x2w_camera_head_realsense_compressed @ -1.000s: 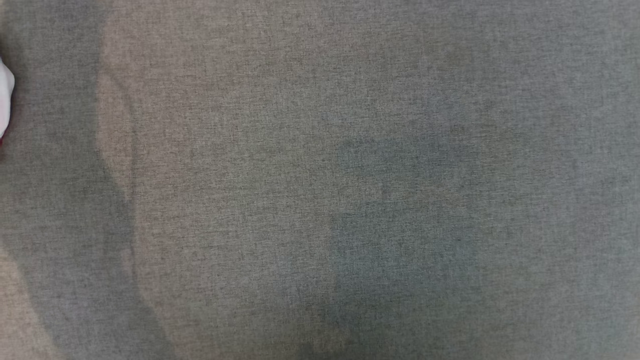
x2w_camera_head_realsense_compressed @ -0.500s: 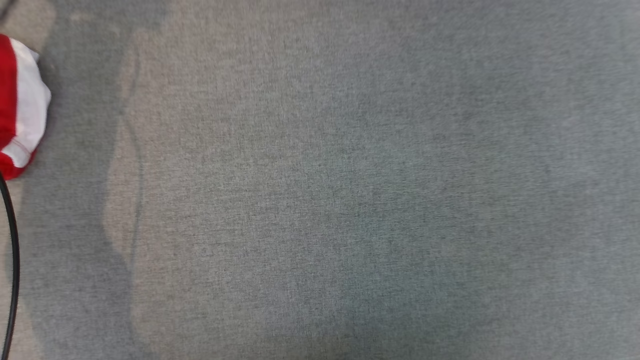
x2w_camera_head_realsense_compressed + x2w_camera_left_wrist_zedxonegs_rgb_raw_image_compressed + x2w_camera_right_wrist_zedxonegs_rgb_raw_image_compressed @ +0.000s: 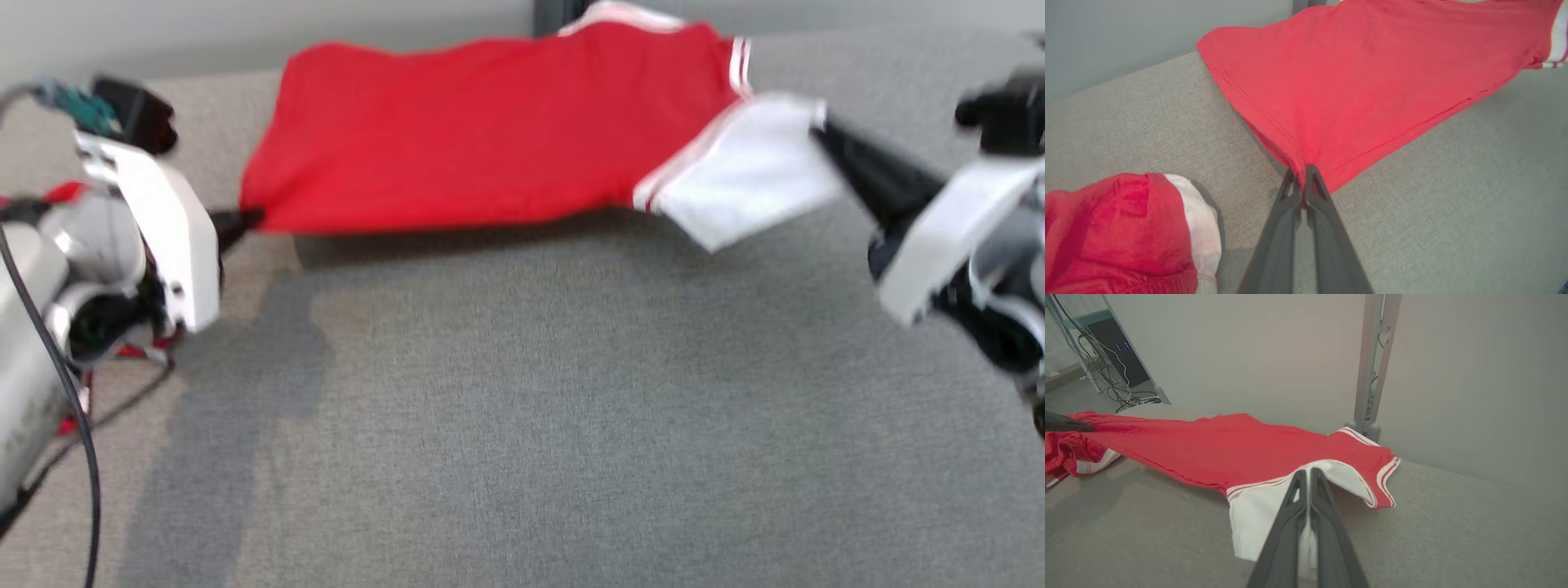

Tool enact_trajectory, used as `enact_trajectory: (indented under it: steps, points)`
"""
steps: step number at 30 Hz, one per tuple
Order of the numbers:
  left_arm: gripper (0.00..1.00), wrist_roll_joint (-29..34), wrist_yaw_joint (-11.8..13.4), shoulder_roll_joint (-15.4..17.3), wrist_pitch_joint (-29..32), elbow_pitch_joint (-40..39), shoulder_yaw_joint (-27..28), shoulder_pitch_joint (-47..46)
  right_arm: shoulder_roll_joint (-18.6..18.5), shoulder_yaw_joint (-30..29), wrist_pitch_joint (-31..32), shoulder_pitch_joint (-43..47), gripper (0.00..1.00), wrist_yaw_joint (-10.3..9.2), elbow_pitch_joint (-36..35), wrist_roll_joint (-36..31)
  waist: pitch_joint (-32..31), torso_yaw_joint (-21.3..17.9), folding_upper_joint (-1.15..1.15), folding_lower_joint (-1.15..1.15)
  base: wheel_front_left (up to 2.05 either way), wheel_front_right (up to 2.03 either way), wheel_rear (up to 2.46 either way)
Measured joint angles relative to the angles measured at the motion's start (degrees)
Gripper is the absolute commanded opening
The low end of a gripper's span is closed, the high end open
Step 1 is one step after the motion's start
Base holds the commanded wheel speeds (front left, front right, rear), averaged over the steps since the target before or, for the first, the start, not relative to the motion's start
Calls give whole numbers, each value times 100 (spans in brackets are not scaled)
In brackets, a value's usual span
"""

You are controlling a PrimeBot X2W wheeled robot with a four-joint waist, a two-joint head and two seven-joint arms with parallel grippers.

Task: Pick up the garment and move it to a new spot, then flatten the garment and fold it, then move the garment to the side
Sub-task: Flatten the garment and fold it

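While the left gripper [image 3: 238, 220] is clamping down on one corner of the red shirt [image 3: 490, 147] and the right gripper [image 3: 823, 132] is pinching its white sleeve [image 3: 743, 192], the red shirt is stretching between them along the far side of the table [image 3: 531, 408], lengthwise left to right, each arm owning one end.

The garment [image 3: 490, 131] is bright red; its right-hand sleeve [image 3: 743, 180] is white, edged with thin red-and-white stripes. My fingers [image 3: 1327, 228] are dark grey. The surface [image 3: 571, 408] beneath is mottled grey.
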Motion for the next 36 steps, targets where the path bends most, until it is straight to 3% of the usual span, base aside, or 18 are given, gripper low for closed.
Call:
enact_trajectory:
  steps: [9,21,26,36]
  points:
    - [0,-515,524,546,149,-1450,-141,1402,-978,-157,1221,1889,0,0,-1263,643,-901,143,0,0,0,0,0]
    - [0,-989,1100,1562,352,-3103,-492,2921,-1491,-1218,2759,4209,0,-1,-2799,1117,-1287,127,0,0,0,0,0]
    - [0,-1132,1277,1889,445,-3679,-512,3118,-1388,-1961,3205,4977,0,-1,-3307,1024,-1311,125,0,-1,0,0,0]
    - [0,-991,1417,1916,403,-3791,-424,2973,-411,-2913,4164,5350,0,-1,-3918,397,-1177,162,0,0,0,0,0]
